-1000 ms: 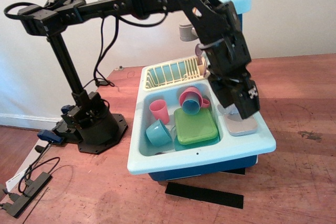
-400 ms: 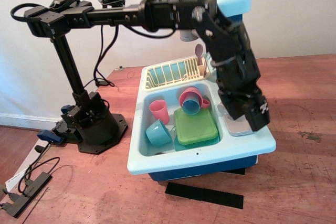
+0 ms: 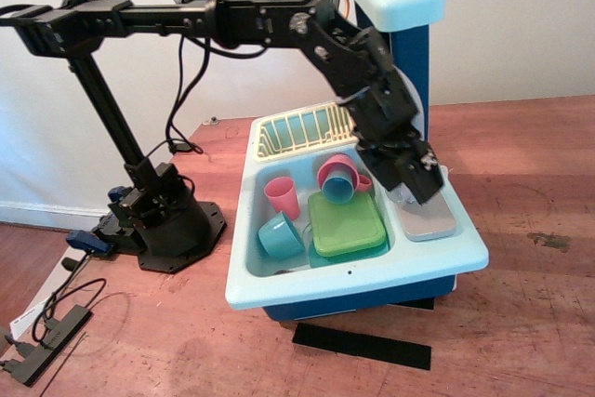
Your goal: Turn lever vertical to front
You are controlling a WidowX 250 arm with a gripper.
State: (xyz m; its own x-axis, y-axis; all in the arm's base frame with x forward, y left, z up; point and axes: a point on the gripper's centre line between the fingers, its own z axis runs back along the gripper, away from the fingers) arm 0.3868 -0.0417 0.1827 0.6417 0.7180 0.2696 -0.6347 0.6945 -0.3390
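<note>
Black and angled steeply down, the tool (image 3: 420, 185) is hanging over the right rear of the light-blue plastic toy sink (image 3: 372, 281) on the wooden desk (image 3: 539, 323), above the flat grey tray (image 3: 428, 222). I'm judging it is placed there to reach the short grey plastic lever, which should be behind it, hidden; I cannot tell its axis or heading. Whether the fingers are spread or pressed together, I cannot tell.

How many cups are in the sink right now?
4: pink cup at left, teal cup in front of it, a blue cup inside a pink one at back. The arm may hide more.
</note>
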